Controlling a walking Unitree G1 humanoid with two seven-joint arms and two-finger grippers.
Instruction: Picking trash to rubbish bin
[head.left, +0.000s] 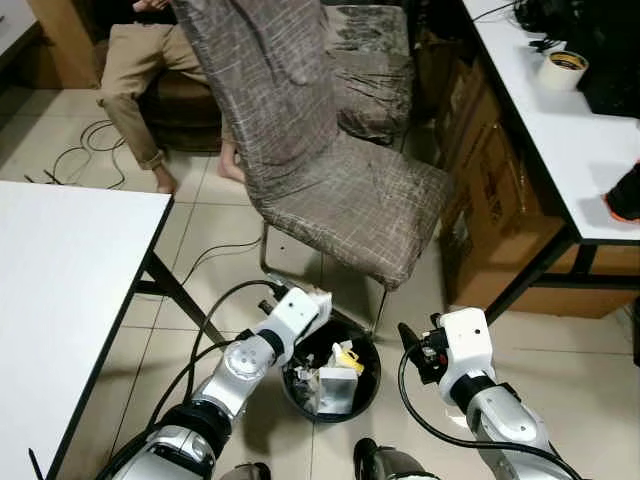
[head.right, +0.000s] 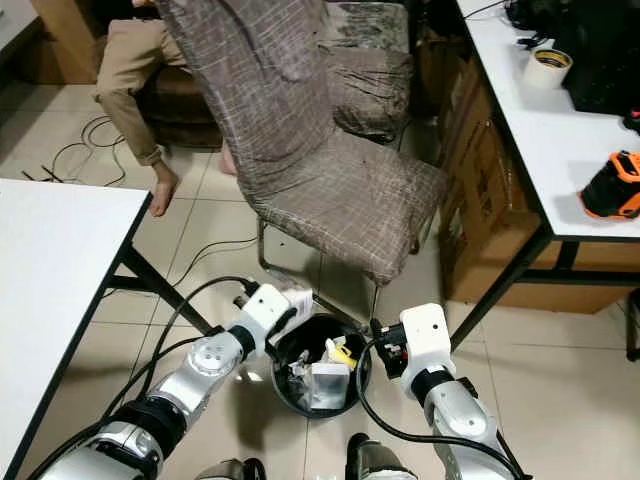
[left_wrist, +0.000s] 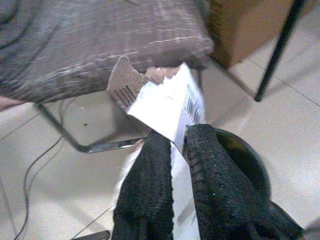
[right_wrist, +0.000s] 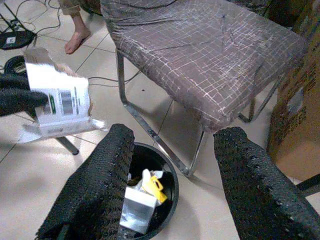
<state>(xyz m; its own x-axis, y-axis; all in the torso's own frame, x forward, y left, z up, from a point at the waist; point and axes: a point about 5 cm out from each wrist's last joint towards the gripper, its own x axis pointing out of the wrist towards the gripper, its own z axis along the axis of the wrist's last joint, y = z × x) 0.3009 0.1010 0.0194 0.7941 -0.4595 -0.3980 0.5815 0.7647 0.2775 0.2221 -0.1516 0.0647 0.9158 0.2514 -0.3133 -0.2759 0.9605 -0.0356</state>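
Cardboard scrap (left_wrist: 160, 100) pinched in my left jaws (left_wrist: 179, 145), right at the rubbish bin (head.left: 368, 385) rim. Should nudge over the middle before letting go so it doesn't slide out. Right jaws (right_wrist: 172, 175) gaping, empty.

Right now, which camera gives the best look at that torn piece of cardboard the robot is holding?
The right wrist view: the torn cardboard shows whole, printed label facing out, above the bin. The left wrist view shows it close, pinched by the left gripper. The eye views catch only a sliver.
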